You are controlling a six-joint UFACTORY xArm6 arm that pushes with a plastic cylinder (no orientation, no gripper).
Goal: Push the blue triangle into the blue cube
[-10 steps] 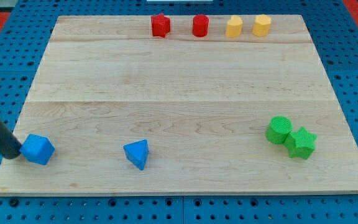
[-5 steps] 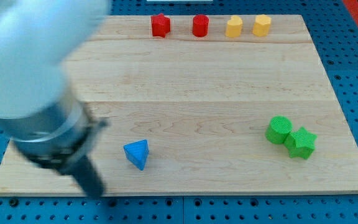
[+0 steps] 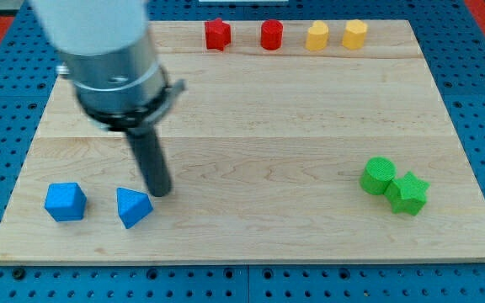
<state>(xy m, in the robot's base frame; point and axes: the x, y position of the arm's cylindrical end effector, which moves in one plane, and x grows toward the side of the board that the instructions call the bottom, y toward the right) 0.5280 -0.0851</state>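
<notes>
The blue triangle lies near the view's bottom left of the wooden board. The blue cube sits a short way to its left, with a small gap between them. My tip rests on the board just right of the blue triangle and slightly above it, close to its upper right edge. The arm's grey body rises from the tip toward the view's top left.
A red star, a red cylinder and two yellow blocks line the view's top edge. A green cylinder and a green star touch each other at the view's right.
The arm swung from the cube's left, across the view's bottom, to the triangle's right side. The blue triangle has slid left toward the cube. The cube has shifted slightly right.
</notes>
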